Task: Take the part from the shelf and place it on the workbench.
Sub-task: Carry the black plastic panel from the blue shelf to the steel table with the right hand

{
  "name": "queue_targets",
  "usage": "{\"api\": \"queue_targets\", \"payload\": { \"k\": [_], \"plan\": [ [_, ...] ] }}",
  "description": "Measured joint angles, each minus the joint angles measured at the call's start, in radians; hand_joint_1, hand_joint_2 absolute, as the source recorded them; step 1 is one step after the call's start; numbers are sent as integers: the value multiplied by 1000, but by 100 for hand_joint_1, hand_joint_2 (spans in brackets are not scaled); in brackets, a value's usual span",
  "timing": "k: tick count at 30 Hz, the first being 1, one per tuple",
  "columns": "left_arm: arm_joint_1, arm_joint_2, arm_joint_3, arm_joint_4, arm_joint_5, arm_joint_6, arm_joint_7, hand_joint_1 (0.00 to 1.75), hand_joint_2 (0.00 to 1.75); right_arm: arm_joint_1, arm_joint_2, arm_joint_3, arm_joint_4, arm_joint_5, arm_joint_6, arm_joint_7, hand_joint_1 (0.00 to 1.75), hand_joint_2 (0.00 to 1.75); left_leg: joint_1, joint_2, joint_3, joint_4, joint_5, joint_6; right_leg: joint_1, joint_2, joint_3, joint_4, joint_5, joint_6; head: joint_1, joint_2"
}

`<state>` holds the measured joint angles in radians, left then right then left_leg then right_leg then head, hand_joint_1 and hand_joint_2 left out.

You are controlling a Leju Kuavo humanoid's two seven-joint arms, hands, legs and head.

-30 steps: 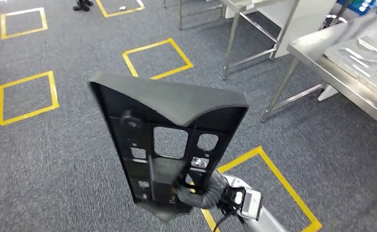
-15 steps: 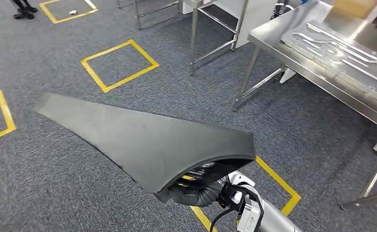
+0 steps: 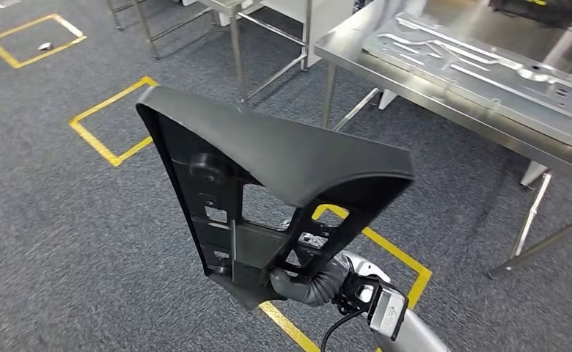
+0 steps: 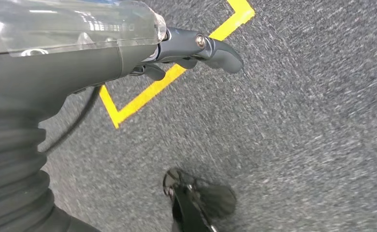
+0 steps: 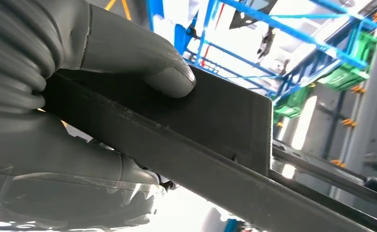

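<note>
grey carpet with yellow squares (image 3: 107,128), steel workbench (image 3: 444,88); right hand (image 3: 305,282) grips black part (image 3: 268,183).

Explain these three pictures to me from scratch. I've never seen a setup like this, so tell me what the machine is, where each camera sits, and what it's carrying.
This is a walking humanoid robot with two arms and fingered hands. The wide picture comes from a camera high on its body, looking forward and down at grey carpet marked with yellow tape squares.

In that view the right hand comes up from below, gripping a large black plastic part by its lower end. The part is a flat, roughly triangular panel with cut-out windows.

To the right stands a steel workbench, where the part is meant to go. A grey metal plate already lies on it.

The other two pictures come from cameras at the wrists. The right wrist view shows the grey thumb pressed on the part's edge. The left wrist view shows the left hand over the carpet, holding nothing.
</note>
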<state>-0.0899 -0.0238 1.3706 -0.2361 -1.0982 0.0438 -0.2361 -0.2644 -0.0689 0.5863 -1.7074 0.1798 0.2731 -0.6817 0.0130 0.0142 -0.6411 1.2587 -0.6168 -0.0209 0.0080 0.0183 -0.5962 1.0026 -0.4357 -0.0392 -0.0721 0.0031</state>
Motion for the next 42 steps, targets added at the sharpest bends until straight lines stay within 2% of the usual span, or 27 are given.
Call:
{"api": "queue_targets", "payload": {
  "k": [1,2,4,6,8,10,12,14,16,17,18,20,21,23,25,27,28,30,31,32,33,34,36,38,40,41,42],
  "plan": [
    [3,0,0,0,0,1,2,0,175,3,3,-2,8,0,2,0,166,175,0,-4,-26,34,0,-1,0,15,1,1,-1,0,0,0],
    [4,1,-1,0,1,1,2,0,175,6,4,-5,14,0,3,0,166,175,0,-5,-35,31,20,-2,0,29,3,3,-3,1,0,0],
    [4,2,-1,0,2,2,3,0,175,9,8,-11,23,-1,5,0,166,175,2,-17,-4,-77,102,-1,-2,55,7,10,-10,6,0,0],
    [4,2,-2,0,4,2,1,0,175,9,13,-15,29,-1,8,0,166,175,5,-56,40,-189,151,2,-3,77,3,22,-18,16,0,0],
    [3,2,-2,0,10,6,-5,0,175,12,17,-19,33,-1,13,0,166,175,4,-77,53,-220,150,10,-6,96,-5,28,-20,27,0,0],
    [0,1,-2,-1,18,12,-13,0,175,17,19,-23,33,-2,15,0,166,175,5,-61,57,-226,153,23,-8,102,-9,29,-20,38,0,0],
    [-2,-1,-2,-1,21,17,-18,0,175,17,20,-27,33,-2,14,0,166,175,8,-40,62,-234,155,35,-5,60,-30,72,-45,50,0,0],
    [1,-1,-1,-2,21,20,-20,0,175,17,21,-31,34,-2,14,0,166,175,7,-17,65,-237,153,43,-8,7,-89,186,-100,60,0,0],
    [4,-1,-1,-2,23,23,-21,0,175,20,22,-33,37,-2,16,0,166,175,6,7,67,-237,148,44,-15,-9,-150,292,-131,67,0,0],
    [4,-2,-1,-2,24,24,-21,0,175,20,22,-33,39,-2,18,0,166,175,6,19,69,-236,146,44,-18,-13,-158,301,-121,69,0,0],
    [3,-3,-1,-2,27,24,-22,0,175,20,22,-33,40,-2,20,0,166,175,6,30,72,-236,143,42,-20,-18,-144,267,-92,69,0,0],
    [1,-5,-1,-2,31,22,-22,0,175,18,22,-33,40,4,22,0,166,175,5,50,84,-237,135,36,-18,-52,-73,128,-26,63,0,0],
    [1,-6,-1,-2,32,19,-22,0,175,18,24,-33,40,12,21,0,166,175,4,58,89,-237,131,31,-13,-70,-43,68,-6,57,0,0],
    [-2,-7,-1,-2,33,12,-20,0,175,22,28,-31,39,31,13,0,166,175,2,74,97,-239,125,19,-2,-85,-21,22,-3,45,0,0],
    [-6,-7,-1,-2,33,5,-17,0,175,31,31,-29,36,45,2,0,166,175,2,89,105,-245,120,8,-3,-62,-19,15,-1,34,0,0],
    [-10,-7,-1,-2,32,1,-16,0,175,36,33,-25,31,50,-5,0,166,175,3,66,103,-220,98,0,-11,-41,-8,0,4,22,0,0],
    [-10,-7,-1,-2,32,0,-16,0,175,38,35,-22,29,51,-6,0,166,175,4,43,85,-176,73,-2,-14,-30,-2,-5,6,16,0,0],
    [-7,-8,-1,-2,33,-1,-15,0,175,40,38,-17,29,51,-6,0,166,175,6,5,18,-41,14,-4,-12,-7,1,-6,4,9,0,0],
    [-5,-8,-1,-2,34,-1,-15,0,175,43,39,-15,29,51,-6,0,166,175,6,-2,-15,15,-1,-5,-11,7,2,-5,3,8,0,0],
    [-3,-8,-1,-2,35,-2,-15,0,175,46,39,-14,29,51,-6,0,166,175,6,-5,-34,38,5,-7,-10,22,3,-3,2,8,0,0],
    [-3,-8,-1,-2,37,-2,-15,0,175,49,39,-14,29,51,-6,0,166,175,7,-6,-35,21,31,-7,-10,36,5,-2,0,9,0,0],
    [-3,-8,-1,-2,38,-2,-16,0,175,50,39,-14,29,51,-6,0,166,175,7,-11,-17,-34,72,-6,-10,50,8,1,-3,11,0,0],
    [-3,-8,-1,-2,38,-2,-16,0,175,51,39,-13,29,51,-6,0,166,175,11,-52,33,-168,139,-1,-11,75,7,11,-10,19,0,0],
    [-3,-7,-1,-2,39,-3,-16,0,175,52,39,-13,28,51,-6,0,166,175,11,-86,57,-228,155,6,-13,96,-1,20,-14,30,0,0],
    [-5,-8,-1,-2,39,-4,-17,0,175,55,38,-13,27,52,-7,0,166,175,10,-75,60,-232,154,15,-16,116,-6,19,-12,44,0,0],
    [-6,-9,0,-2,39,-5,-18,0,175,56,38,-13,26,52,-7,0,166,175,11,-64,63,-236,156,21,-16,112,-8,22,-15,49,0,0],
    [-8,-10,0,-2,40,-7,-18,0,175,55,38,-13,25,52,-7,0,166,175,13,-52,67,-242,158,27,-14,93,-16,39,-25,54,0,0]
  ]
}}
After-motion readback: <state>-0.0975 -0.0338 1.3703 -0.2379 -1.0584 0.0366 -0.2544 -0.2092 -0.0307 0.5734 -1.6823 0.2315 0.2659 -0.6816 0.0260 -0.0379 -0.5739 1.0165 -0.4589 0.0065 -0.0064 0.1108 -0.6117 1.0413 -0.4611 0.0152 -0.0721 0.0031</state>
